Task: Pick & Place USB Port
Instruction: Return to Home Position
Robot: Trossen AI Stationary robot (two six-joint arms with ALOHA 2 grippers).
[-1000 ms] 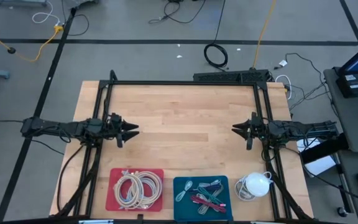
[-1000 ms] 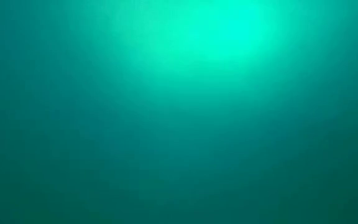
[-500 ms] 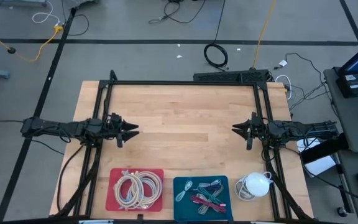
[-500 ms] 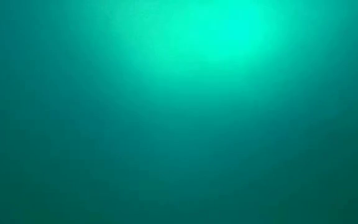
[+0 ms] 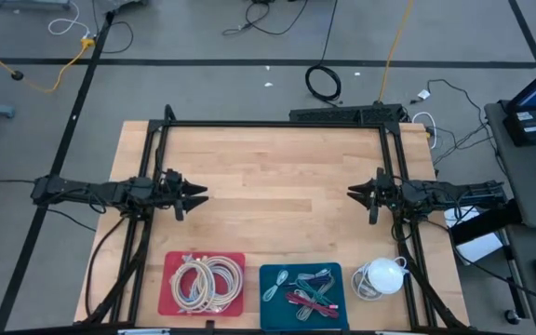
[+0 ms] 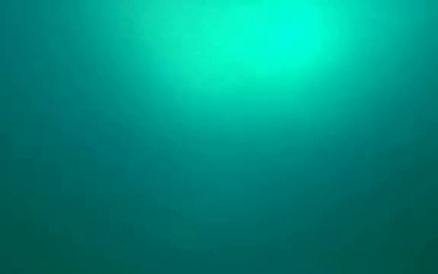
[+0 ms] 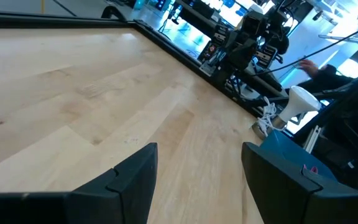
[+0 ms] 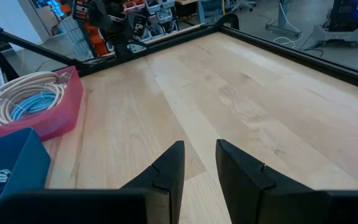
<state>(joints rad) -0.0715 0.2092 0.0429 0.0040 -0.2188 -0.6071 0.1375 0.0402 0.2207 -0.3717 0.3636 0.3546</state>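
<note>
Sorting looks finished and the homing step seems all but complete, so the next move calls for little travel: the USB cables [image 5: 303, 290] lie in the blue bin [image 5: 264, 279], well away from the left gripper [image 5: 200, 194], spread wide and empty, and the right gripper [image 5: 353, 193], narrowly parted and empty.

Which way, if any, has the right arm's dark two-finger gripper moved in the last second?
No. In the high view the dark two-finger right gripper sits at the same spot beside the black frame rail, over the light wooden table.
</note>
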